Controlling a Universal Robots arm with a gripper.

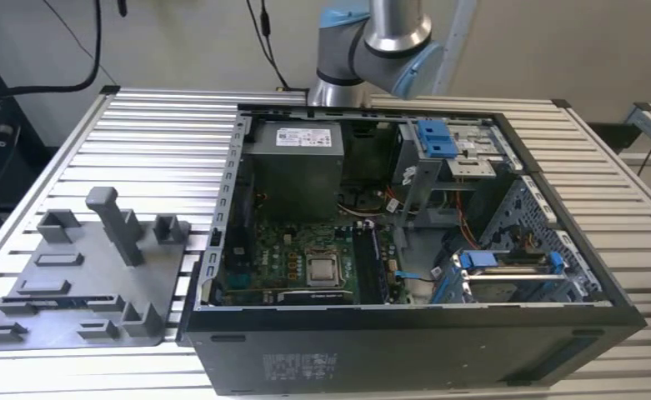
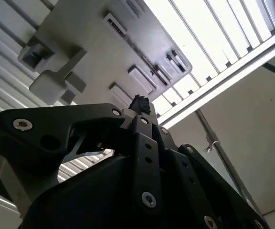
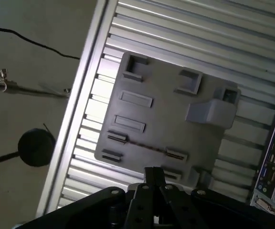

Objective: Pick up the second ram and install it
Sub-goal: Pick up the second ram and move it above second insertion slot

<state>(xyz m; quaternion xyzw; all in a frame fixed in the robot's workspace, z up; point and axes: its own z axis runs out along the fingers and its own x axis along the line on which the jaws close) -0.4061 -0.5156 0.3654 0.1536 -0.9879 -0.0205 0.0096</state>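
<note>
Grey plastic made up the tray (image 1: 81, 275) at the table's (image 1: 136, 150) edge on the exterior view's left, beside the computer case (image 1: 414, 358). The second ram (image 3: 146, 146) stood thin-side-up in that tray, near one of its edges, untouched. The gripper (image 3: 154, 171) hung well above it, squeezed closed and holding nothing. A good grab, I guessed, needed it opened wide, lined up with the stick's flat sides, over its middle, coming straight down.

A silver robot arm (image 1: 383, 37) with pale blue joint caps bends at the top edge of the exterior view. In both wrist views its black gripper (image 3: 154, 174) (image 2: 140, 106) shows bolted linkages converging, jaws drawn together with nothing between them.
</note>
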